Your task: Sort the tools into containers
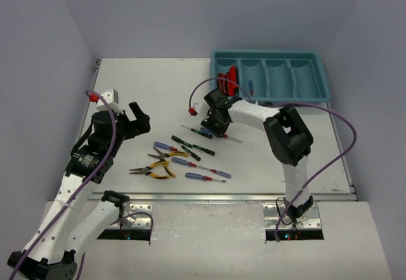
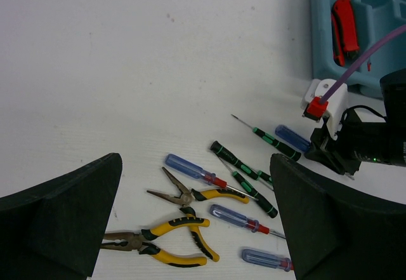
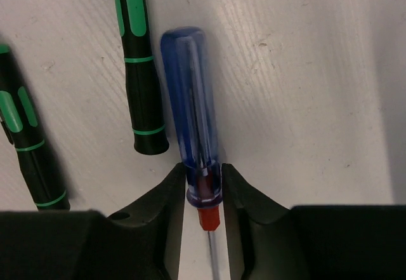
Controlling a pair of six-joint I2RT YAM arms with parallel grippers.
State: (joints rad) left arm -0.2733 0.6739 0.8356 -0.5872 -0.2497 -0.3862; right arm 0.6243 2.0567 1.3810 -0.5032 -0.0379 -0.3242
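My right gripper [image 3: 203, 188] is low on the table [image 1: 146, 83], its jaws pressed on both sides of the collar of a blue-handled, red-tipped screwdriver [image 3: 190, 102] that lies flat. Two black-and-green screwdrivers [image 3: 139, 70] lie just left of it. In the top view the right gripper [image 1: 212, 126] sits mid-table, near the teal tray [image 1: 323, 83]. My left gripper [image 2: 196, 229] hangs open above the table, left of the pile: yellow-handled pliers [image 2: 171, 254], a second pair of pliers [image 2: 203, 196] and blue screwdrivers [image 2: 235, 216]. Red-and-black utility knives [image 1: 231, 77] rest in the tray's leftmost compartment.
A blue screwdriver [image 1: 251, 88] lies in the tray's second compartment from the left. The tray stands at the table's far right corner. Purple cables [image 1: 330, 118] loop around the right arm. Grey walls close in the table on three sides.
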